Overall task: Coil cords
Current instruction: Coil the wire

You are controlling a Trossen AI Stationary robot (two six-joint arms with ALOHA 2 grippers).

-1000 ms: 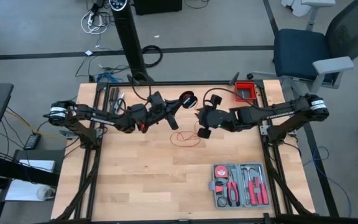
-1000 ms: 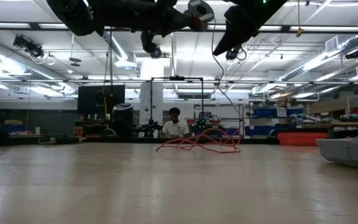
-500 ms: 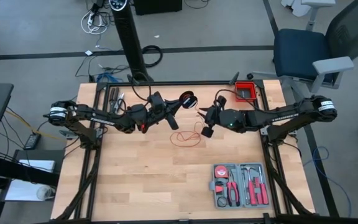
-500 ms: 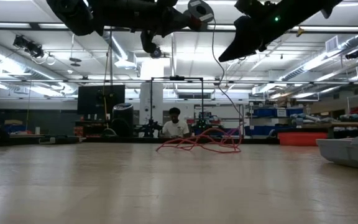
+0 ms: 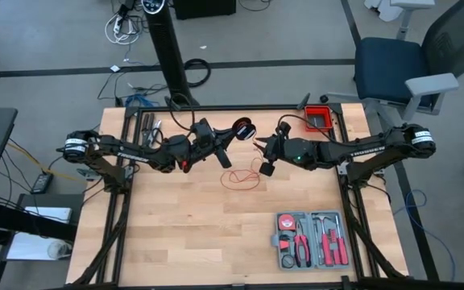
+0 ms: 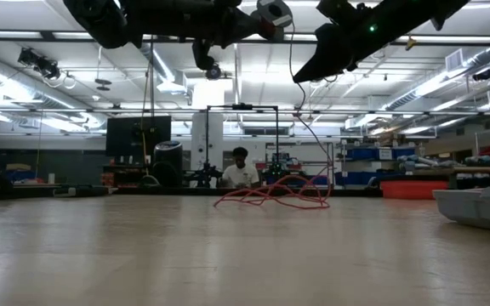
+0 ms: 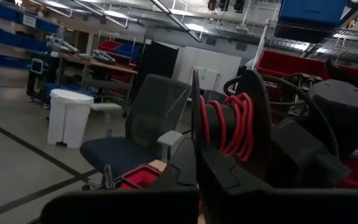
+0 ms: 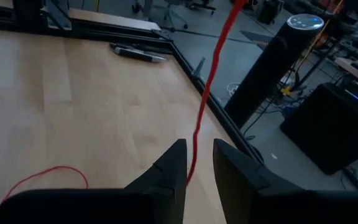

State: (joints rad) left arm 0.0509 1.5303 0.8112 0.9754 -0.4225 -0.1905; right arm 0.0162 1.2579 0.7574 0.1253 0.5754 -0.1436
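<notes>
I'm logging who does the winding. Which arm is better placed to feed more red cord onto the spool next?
Probably the right. Its gripper has the red cord running between its fingers, while the left gripper is shut on the spool.

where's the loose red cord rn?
High view: red cord lies looped mid-table, just below the right gripper, which has between its parted fingers a strand leading to the spool in the left gripper.

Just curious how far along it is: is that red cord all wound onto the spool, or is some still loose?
Partly wound. Red turns sit on the spool held by the left gripper, but a loose loop of red cord lies on the table.
</notes>
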